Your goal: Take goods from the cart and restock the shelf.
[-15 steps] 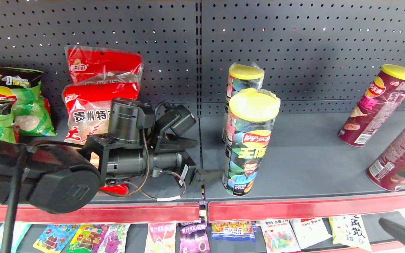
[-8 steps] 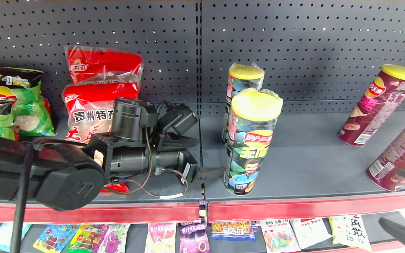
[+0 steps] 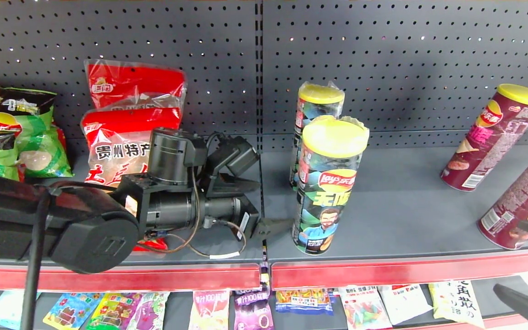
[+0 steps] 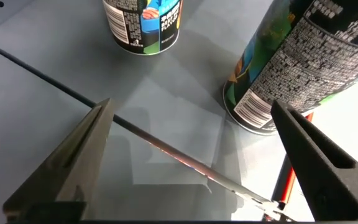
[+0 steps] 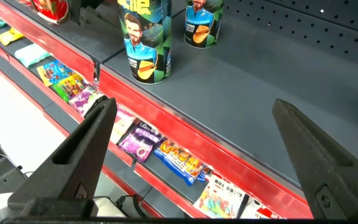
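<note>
Shelf (image 3: 406,206): grey deck with a red front lip.

Left gripper (image 4: 188,155): low over the deck near the front lip. Fingers are spread wide and hold nothing.

Right gripper (image 5: 197,149): off the shelf's front edge. Fingers are apart and empty, well apart from both cans.

Front chip can (image 3: 328,183): yellow lid, upright on the deck near the lip. It stands ahead of the left fingertips, not between them. Its base is just beside one fingertip; contact cannot be determined.

Rear chip can (image 3: 317,103): upright, directly behind the front one.

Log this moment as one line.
left claw open, beside front can | right claw open, empty | front can upright on shelf
</note>
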Tool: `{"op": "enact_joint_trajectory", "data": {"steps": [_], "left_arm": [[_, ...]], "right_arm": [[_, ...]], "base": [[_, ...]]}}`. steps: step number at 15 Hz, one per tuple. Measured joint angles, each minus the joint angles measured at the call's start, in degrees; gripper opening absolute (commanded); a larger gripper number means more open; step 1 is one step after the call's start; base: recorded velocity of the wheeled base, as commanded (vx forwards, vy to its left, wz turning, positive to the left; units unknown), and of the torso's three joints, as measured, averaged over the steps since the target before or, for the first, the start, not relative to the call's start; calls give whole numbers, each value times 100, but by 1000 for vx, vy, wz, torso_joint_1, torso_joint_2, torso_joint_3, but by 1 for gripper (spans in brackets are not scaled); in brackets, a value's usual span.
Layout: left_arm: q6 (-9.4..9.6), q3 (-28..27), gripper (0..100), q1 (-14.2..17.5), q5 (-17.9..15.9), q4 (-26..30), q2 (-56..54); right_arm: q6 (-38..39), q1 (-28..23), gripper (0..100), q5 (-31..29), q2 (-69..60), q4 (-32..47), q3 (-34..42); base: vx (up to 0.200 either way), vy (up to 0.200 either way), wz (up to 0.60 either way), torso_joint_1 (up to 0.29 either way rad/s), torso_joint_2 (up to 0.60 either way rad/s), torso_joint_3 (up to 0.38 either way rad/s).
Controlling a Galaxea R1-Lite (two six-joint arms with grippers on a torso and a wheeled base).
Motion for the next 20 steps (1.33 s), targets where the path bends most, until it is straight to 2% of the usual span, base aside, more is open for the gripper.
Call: {"op": "enact_joint_trajectory", "data": {"steps": [8, 11, 13, 14, 15, 17, 18, 20], "left_arm": [[-1, 157, 100, -11, 30, -290, 55], [-6, 483, 100, -9, 60, -285, -111], [-55, 824, 100, -9, 200, -299, -362], [-138, 1012, 100, -2, 299, -301, -544], [-301, 1252, 100, 13, 427, -301, -813], [-775, 1726, 100, 88, 855, -227, -1497], [-1041, 1960, 100, 157, 1145, -93, -1899], [-1317, 2293, 100, 254, 1675, 633, -2754]], "right_arm": [[-2, -37, 100, 2, 0, 4, -13], [-2, -39, 100, -1, 0, 1, -13], [0, -39, 100, 2, -6, -2, 39], [0, -39, 100, 2, -30, 9, 102], [-2, -37, 100, 2, -85, 1, 210], [-2, -41, 100, -11, -247, 6, 416], [-2, -67, 100, -35, -347, 6, 521], [-5, -199, 100, -151, -618, 6, 750]], "base": [[0, 0, 0, 0, 0, 0], [0, 0, 0, 0, 0, 0], [0, 0, 0, 0, 0, 0], [0, 0, 0, 0, 0, 0], [0, 0, 0, 0, 0, 0], [0, 0, 0, 0, 0, 0], [0, 0, 0, 0, 0, 0], [0, 0, 0, 0, 0, 0]]}}
